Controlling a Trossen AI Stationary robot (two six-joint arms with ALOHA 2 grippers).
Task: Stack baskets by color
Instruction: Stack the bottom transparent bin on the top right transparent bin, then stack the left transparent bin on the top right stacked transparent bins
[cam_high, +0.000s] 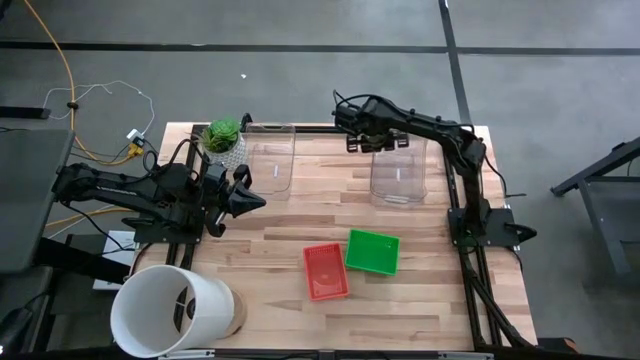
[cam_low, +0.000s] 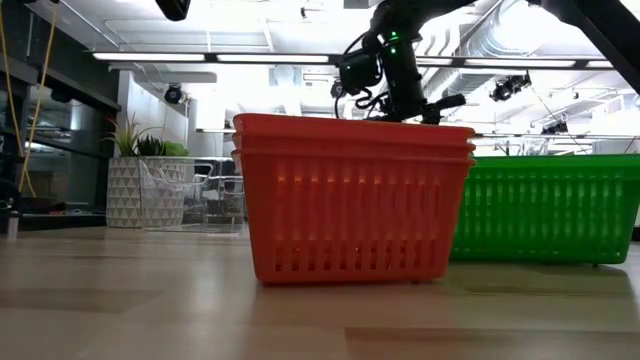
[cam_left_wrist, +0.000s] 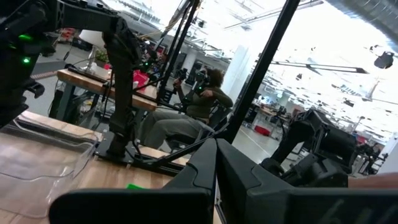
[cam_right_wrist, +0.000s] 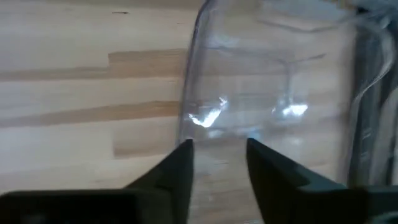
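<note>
A stack of nested red baskets (cam_high: 326, 270) (cam_low: 350, 200) rests bottom-down on the wooden table near its front edge. A green basket (cam_high: 372, 251) (cam_low: 545, 210) stands right beside it on the right. My right gripper (cam_high: 372, 143) (cam_right_wrist: 217, 158) points steeply down at the far side of the table. It is open, at the far left rim of a clear bin (cam_high: 398, 175) (cam_right_wrist: 267, 68). My left gripper (cam_high: 258, 199) (cam_left_wrist: 216, 162) is shut and empty, hovering at the table's left, far from the baskets. My right gripper stands open over the clear bin's wall (cam_right_wrist: 188, 106), coming from above. One finger (cam_right_wrist: 180, 163) is close beside that wall, and I cannot tell whether it touches. The bin stands on the table.
A second clear bin (cam_high: 270, 160) stands at the far middle, with a potted plant (cam_high: 222, 135) to its left. A big white bucket (cam_high: 170, 310) lies at the near left corner. Bare wood lies between the bins and the baskets.
</note>
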